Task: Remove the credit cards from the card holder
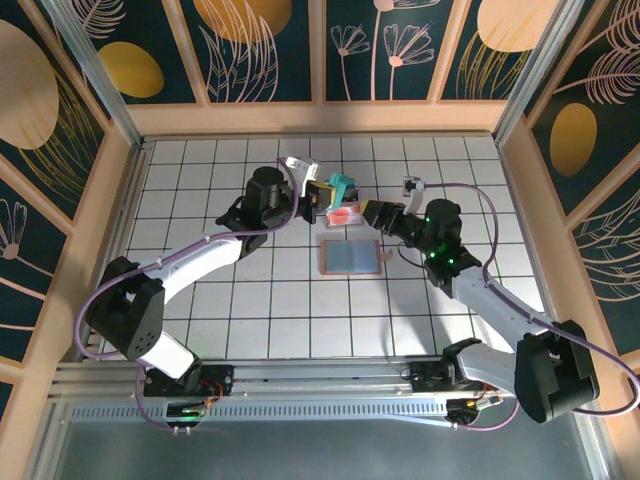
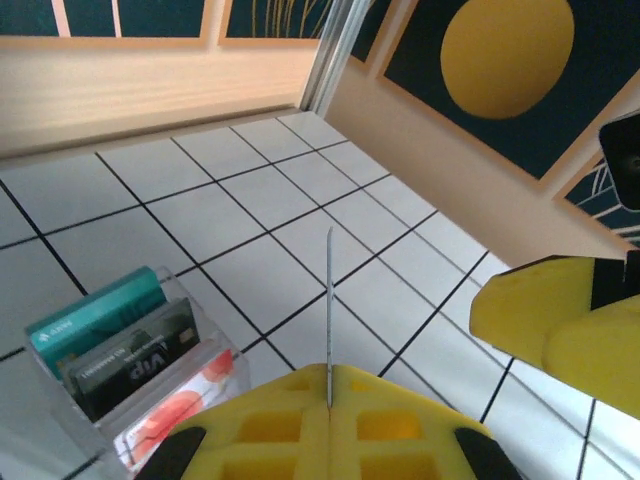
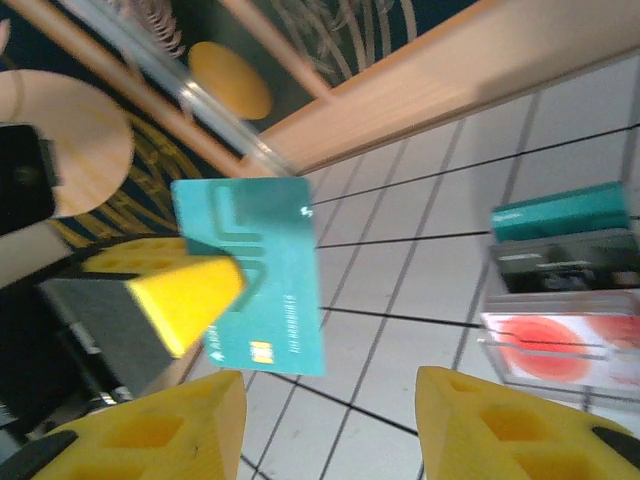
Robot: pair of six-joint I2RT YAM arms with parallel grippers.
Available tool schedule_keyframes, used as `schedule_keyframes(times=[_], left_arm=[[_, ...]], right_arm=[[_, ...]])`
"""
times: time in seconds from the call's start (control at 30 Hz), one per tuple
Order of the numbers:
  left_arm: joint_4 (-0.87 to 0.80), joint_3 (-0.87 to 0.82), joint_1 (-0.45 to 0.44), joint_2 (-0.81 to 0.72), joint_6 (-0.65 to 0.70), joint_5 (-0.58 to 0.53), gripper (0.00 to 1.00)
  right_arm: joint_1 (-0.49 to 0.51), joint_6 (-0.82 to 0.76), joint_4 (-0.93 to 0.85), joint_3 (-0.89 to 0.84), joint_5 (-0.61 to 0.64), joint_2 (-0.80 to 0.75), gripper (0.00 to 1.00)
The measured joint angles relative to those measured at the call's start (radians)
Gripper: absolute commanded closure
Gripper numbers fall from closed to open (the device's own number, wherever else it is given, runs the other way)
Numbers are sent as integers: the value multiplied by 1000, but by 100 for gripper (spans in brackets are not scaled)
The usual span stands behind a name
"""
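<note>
Seemingly near the end: left tool [image 1: 325, 198] pinches 1 teal card [image 3: 255, 275] aloft, right tool [image 3: 330, 388] spread beside it; 3 cards [image 2: 110, 345] stand in the rack [image 2: 226, 366]; the open holder [image 1: 350, 257] on the surface looks empty.

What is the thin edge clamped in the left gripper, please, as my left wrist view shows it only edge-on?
Observer: It is a teal credit card; the right wrist view shows its face, pinched in the left gripper.
Operator: Thank you. Does the right gripper hold it too?
Observer: No, the right gripper is open, its fingers apart and gripping nothing.
Operator: And where is the card holder?
Observer: The card holder lies open on the table, on the near side of both grippers.
</note>
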Motion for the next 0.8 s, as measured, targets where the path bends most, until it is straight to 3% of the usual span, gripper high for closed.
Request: schedule_keyframes(times=[0.43, 0.5, 0.8], left_arm=[[-344, 367, 29, 246, 428, 11, 100], [-387, 429, 30, 296, 474, 10, 100], [-524, 632, 31, 468, 649, -45, 100]], right_arm=[[0, -18, -174, -11, 262, -66, 20], [0, -21, -192, -11, 287, -66, 1], [0, -8, -282, -6, 401, -66, 1]])
